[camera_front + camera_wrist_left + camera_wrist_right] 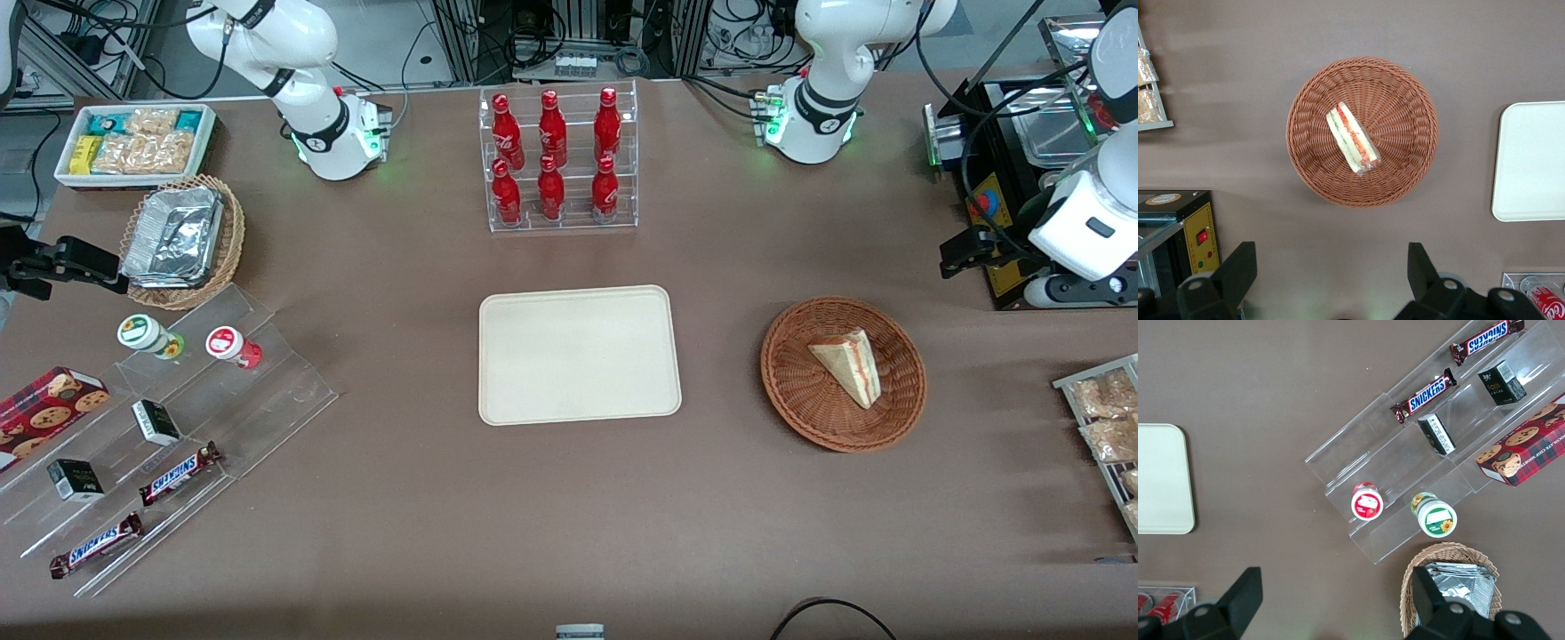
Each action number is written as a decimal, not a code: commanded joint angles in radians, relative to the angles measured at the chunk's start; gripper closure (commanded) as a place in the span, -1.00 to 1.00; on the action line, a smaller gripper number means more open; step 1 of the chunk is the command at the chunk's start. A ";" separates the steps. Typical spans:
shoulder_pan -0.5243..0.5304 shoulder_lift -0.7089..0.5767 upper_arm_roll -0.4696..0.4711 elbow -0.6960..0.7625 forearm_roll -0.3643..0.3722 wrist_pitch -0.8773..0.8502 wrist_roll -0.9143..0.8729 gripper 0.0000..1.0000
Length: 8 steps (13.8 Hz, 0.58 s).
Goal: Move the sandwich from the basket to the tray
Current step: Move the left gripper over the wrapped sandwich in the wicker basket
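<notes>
Sandwich (1353,137), pale wedge with red-green filling, lies in the basket (1405,107); gripper (1331,270) fingers spread above.

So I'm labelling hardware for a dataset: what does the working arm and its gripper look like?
The left arm is glossy white with black joint bands, a green base light and black cables. Its gripper, above the table near the basket, has two black wedge-shaped fingers, spread apart.

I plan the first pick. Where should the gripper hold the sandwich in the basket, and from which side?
Come from above. The sandwich lies flat in the basket; close across its two long bread faces, mid-length. The open gripper is high above the table beside the basket.
</notes>
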 commanded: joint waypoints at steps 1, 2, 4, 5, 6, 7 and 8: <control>0.016 0.007 -0.008 0.029 0.000 -0.027 0.010 -1.00; 0.017 0.007 -0.010 0.028 0.000 -0.028 0.007 -1.00; 0.011 0.013 -0.013 0.017 0.003 -0.024 0.010 -1.00; 0.010 0.023 -0.013 0.012 0.003 -0.026 0.010 -1.00; 0.009 0.028 -0.013 0.005 -0.005 -0.024 0.009 -1.00; 0.009 0.031 -0.013 -0.021 -0.008 -0.012 0.009 -1.00; 0.009 0.040 -0.013 -0.043 -0.008 0.006 0.009 -1.00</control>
